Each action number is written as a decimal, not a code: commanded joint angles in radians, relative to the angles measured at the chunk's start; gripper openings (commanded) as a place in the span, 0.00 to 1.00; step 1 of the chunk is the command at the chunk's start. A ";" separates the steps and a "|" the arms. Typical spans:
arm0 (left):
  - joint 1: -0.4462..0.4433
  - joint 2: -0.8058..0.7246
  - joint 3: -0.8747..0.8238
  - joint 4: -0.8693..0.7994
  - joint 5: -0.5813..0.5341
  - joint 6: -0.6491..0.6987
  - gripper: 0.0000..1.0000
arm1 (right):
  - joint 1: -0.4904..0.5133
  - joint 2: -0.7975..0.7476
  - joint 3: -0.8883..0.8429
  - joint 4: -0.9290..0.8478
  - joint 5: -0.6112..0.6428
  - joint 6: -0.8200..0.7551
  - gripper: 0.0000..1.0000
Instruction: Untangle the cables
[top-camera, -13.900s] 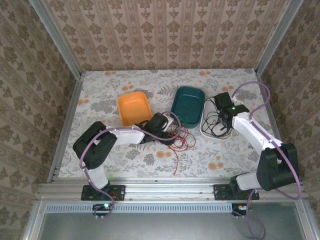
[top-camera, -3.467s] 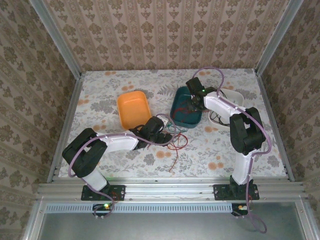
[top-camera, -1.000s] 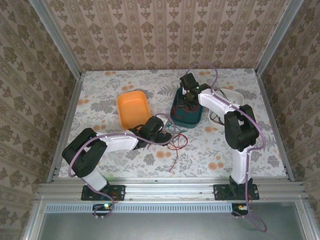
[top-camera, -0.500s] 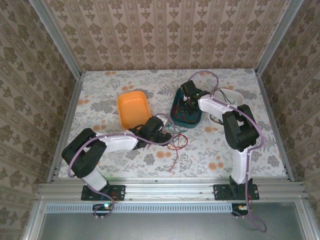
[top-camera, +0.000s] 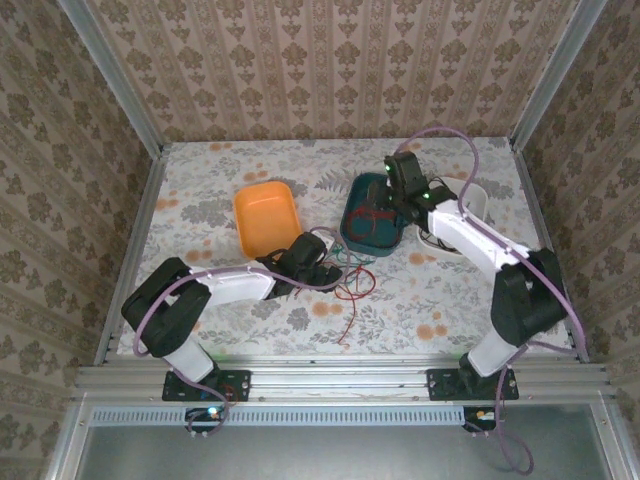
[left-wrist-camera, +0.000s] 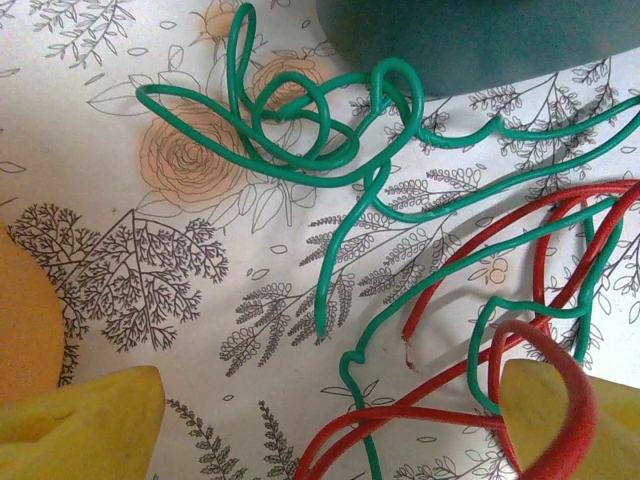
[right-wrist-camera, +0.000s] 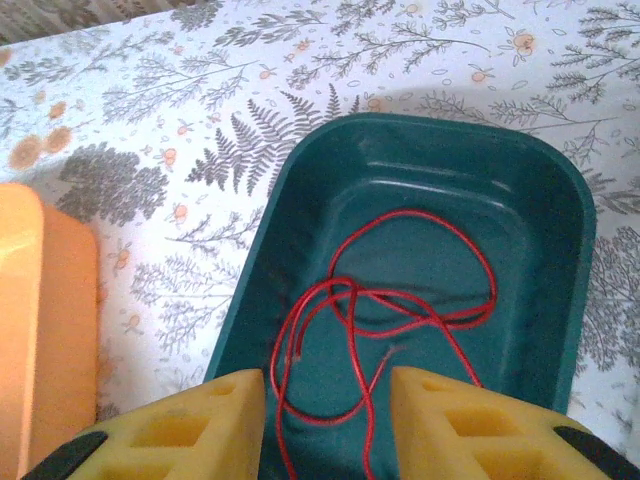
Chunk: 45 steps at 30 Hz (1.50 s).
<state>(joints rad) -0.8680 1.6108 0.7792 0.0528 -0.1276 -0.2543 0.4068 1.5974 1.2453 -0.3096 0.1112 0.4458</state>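
Worktop (top-camera: 200, 190) with three trays. The teal tray (right-wrist-camera: 540, 260), upper centre, holds one red cable (right-wrist-camera: 432, 213) lying loose. The white tray (top-camera: 478, 200), to its right, holds a black cable (top-camera: 432, 240). The orange tray (top-camera: 266, 215), to the left, holds none. The right end effector (right-wrist-camera: 325, 400) hovers over the teal tray, narrowly parted and gripping nothing. The left end effector (left-wrist-camera: 330, 400) is spread wide over the centre knot, where a green cable (left-wrist-camera: 322, 290) and a second red strand (left-wrist-camera: 540, 290) are interlaced. Judged about two thirds done.
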 joint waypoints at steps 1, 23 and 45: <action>0.011 -0.029 0.010 0.006 -0.020 -0.003 0.88 | 0.040 -0.074 -0.114 -0.037 -0.100 -0.016 0.40; 0.001 0.002 0.013 0.038 -0.046 -0.025 0.88 | 0.253 0.019 -0.226 -0.200 -0.050 -0.067 0.37; -0.009 0.058 0.045 0.054 -0.049 -0.013 0.88 | 0.262 -0.023 -0.316 -0.218 -0.110 -0.107 0.15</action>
<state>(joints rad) -0.8700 1.6562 0.8001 0.1055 -0.1581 -0.2619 0.6621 1.5677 0.9401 -0.5034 0.0254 0.3420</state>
